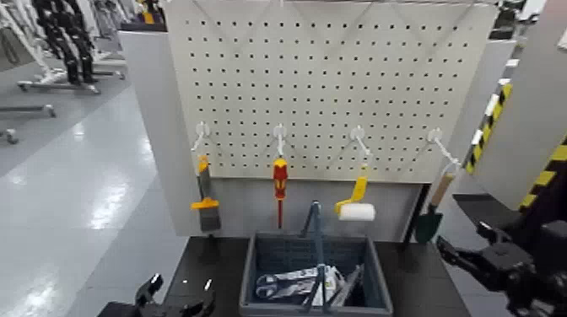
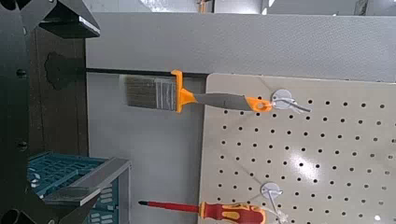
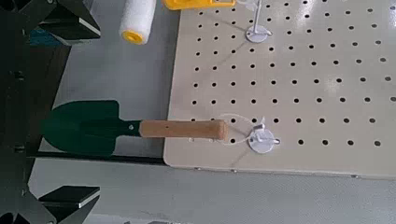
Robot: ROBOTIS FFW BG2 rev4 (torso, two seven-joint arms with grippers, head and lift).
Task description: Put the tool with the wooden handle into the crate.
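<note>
The trowel [image 1: 431, 216] hangs from the rightmost hook of the white pegboard [image 1: 329, 84], pale wooden handle up, dark green blade down. In the right wrist view its handle [image 3: 182, 129] and blade [image 3: 84, 126] lie straight ahead of my right gripper [image 3: 51, 110], which is open with its jaws wide and not touching the trowel. In the head view the right gripper [image 1: 462, 255] is a little right of and below the blade. The dark grey crate [image 1: 253, 282] stands on the black table below the pegboard, and holds a few tools. My left gripper [image 1: 177, 299] is open and empty, low to the left of the crate.
A paintbrush [image 1: 205, 201], a red-and-yellow screwdriver [image 1: 279, 187] and a yellow-handled paint roller [image 1: 354, 207] hang on the other hooks. The crate's upright loop handle [image 1: 315, 232] stands at its middle. A yellow-and-black striped post [image 1: 540, 181] is at the right.
</note>
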